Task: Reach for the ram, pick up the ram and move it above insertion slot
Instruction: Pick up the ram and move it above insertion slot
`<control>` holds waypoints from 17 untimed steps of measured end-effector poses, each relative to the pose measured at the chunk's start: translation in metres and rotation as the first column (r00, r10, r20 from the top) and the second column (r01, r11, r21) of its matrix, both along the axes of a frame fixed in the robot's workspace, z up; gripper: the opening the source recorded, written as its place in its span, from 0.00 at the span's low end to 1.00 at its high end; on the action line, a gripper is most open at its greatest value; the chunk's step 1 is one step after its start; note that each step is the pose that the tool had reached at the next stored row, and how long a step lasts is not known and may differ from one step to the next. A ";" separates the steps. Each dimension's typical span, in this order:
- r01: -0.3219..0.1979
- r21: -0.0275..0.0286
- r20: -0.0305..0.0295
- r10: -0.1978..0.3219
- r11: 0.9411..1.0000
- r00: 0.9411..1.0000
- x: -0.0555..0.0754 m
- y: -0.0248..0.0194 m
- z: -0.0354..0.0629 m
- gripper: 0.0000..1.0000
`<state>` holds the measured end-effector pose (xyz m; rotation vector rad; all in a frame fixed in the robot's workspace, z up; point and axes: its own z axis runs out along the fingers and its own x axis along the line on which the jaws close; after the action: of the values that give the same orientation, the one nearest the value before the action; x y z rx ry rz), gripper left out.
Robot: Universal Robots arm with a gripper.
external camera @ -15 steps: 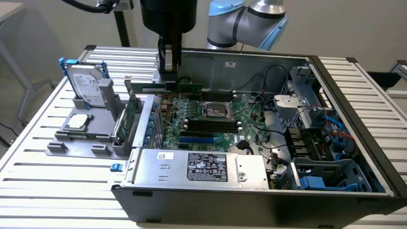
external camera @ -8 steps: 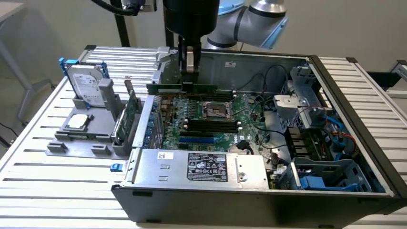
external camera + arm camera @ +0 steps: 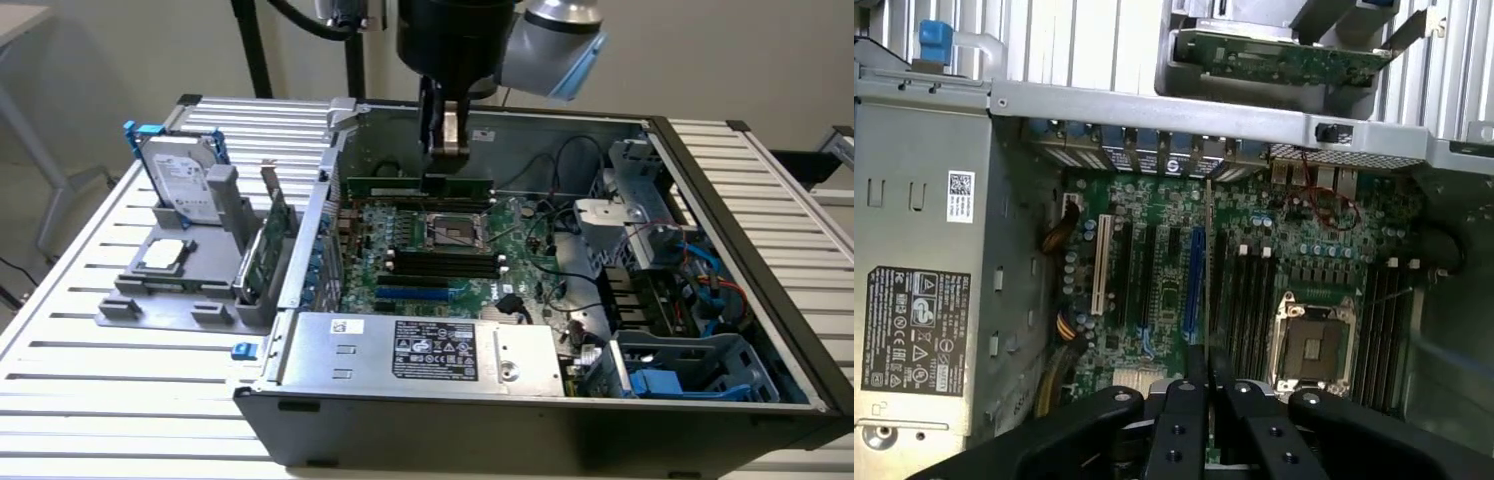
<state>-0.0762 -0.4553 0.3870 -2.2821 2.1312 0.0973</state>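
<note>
My claw (image 3: 451,150): closed on the ram, gripping its top edge.
The ram (image 3: 418,186): hanging level in my grip inside the open computer case (image 3: 747,330), above the motherboard (image 3: 434,262) near the CPU socket (image 3: 451,231).
Wrist view: the ram (image 3: 1208,262) appears edge-on between my fingers (image 3: 1176,435).

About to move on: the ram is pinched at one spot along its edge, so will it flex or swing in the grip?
The ram looks like a thin, rigid board, so probably no flex. The gripper pinches its long top edge near mid-length, so it hangs level and should not swing much. Probably light, but likely fragile if knocked against the case.
</note>
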 end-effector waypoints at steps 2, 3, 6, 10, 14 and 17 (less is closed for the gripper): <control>0.000 -0.003 0.000 0.000 1.000 1.000 0.004 0.0066 -0.0014 0.13; 0.000 -0.004 0.000 0.000 1.000 1.000 0.006 0.0101 -0.0021 0.13; 0.000 -0.008 0.000 0.000 1.000 1.000 0.011 0.0195 -0.0041 0.13; 0.008 -0.010 0.000 -0.008 1.000 1.000 0.014 0.0249 -0.0062 0.13; 0.036 -0.011 0.000 -0.036 0.999 0.999 0.017 0.0264 -0.0078 0.13; 0.052 -0.011 0.000 -0.052 0.999 0.999 0.017 0.0284 -0.0088 0.13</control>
<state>-0.0589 -0.4270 0.3783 -2.2309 2.1947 0.0855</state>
